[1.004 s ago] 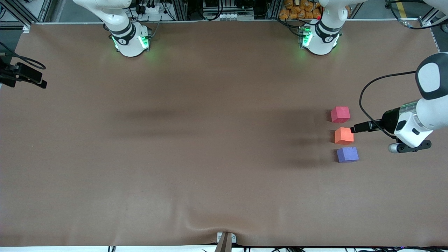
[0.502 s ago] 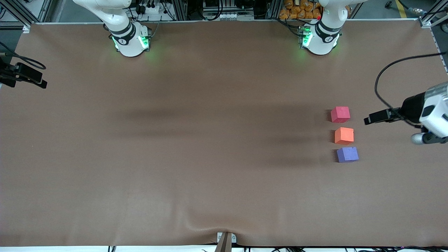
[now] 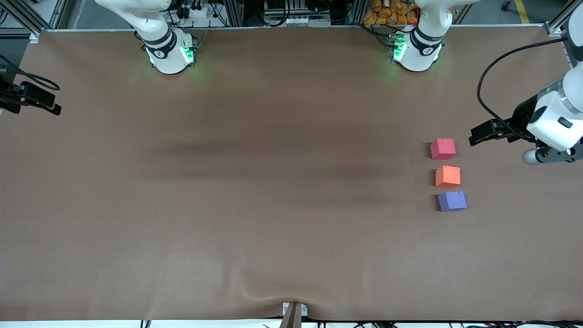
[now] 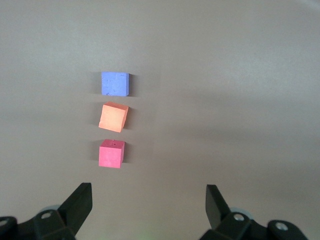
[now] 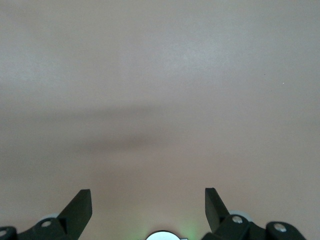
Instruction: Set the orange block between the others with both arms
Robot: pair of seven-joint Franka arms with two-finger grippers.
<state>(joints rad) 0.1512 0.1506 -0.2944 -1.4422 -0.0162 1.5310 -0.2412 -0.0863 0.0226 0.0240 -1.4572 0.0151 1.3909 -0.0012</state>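
Item 1, my left gripper (image 3: 476,135): up in the air over the table (image 3: 273,182) at the left arm's end, near that end's edge and just off the pinkish-red cube (image 3: 442,149). My forearm reaches in from that edge, wrist bent so the fingers (image 4: 80,202) point almost straight down at the table. Jaws released, spread wide, nothing between them.

Item 2, my right gripper (image 5: 148,210): over bare table at the right arm's end, waiting. Jaws released, spread wide, nothing held.

Item 3, orange block (image 3: 447,176): on the table toward the left arm's end, standing between the other two cubes, a small gap on each side, turned slightly askew to them.

Item 4, pinkish-red cube: farther from the front camera than the orange block, in line with it.

Item 5, purple-blue cube (image 3: 452,201): nearer the front camera than the orange block, closing the row of three.
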